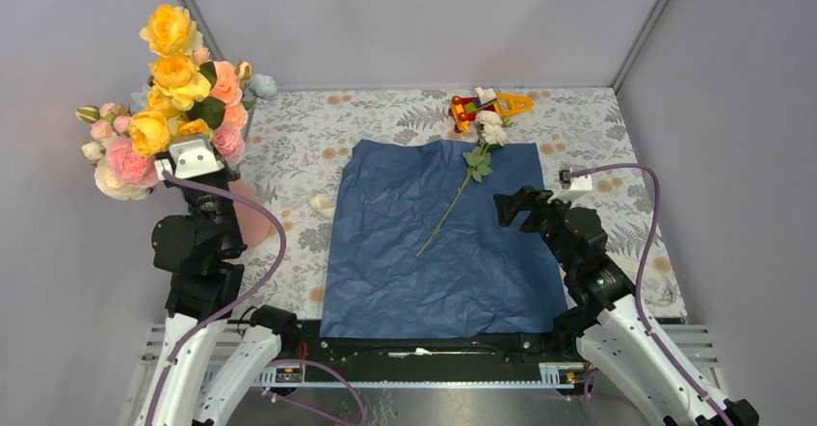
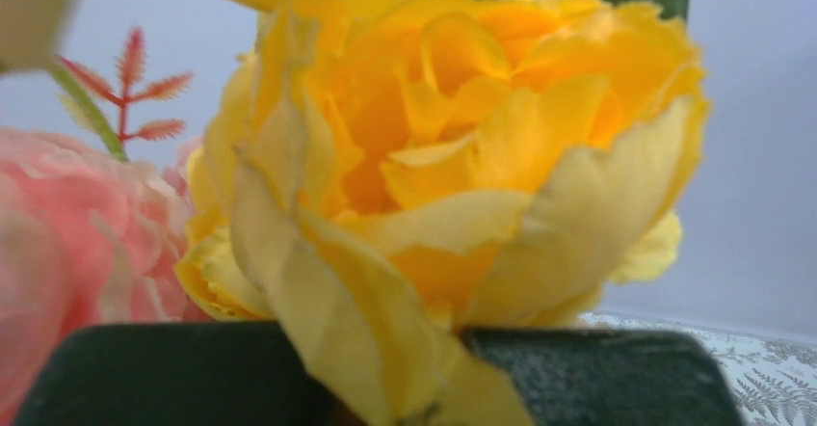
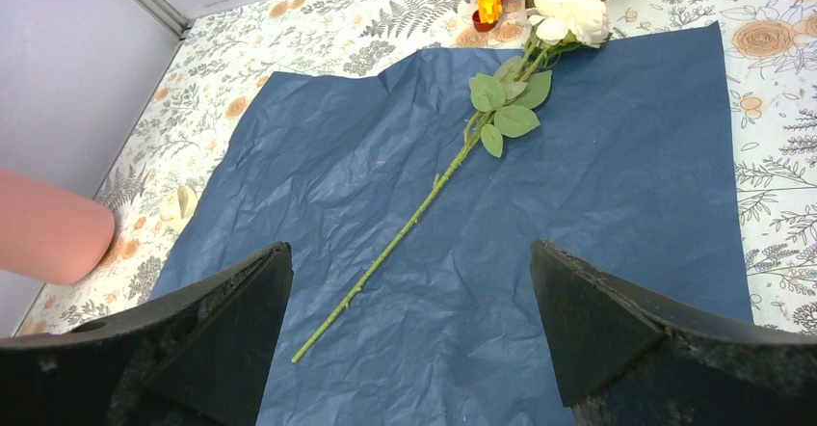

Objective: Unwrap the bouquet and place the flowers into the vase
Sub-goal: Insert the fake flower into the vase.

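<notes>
Left gripper, seen from above at nine o'clock, is clamped on the flowers, just above the vase. Right gripper gapes wide at three o'clock, by the navy paper. Left wrist: yellow bloom between the fingers. Right wrist: cream rose lies at twelve o'clock.

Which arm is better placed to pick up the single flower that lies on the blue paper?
Right. The right hand is open and empty, close to the single flower on the blue paper. The left hand is shut on the bunch of flowers, raised at the far left.
</notes>
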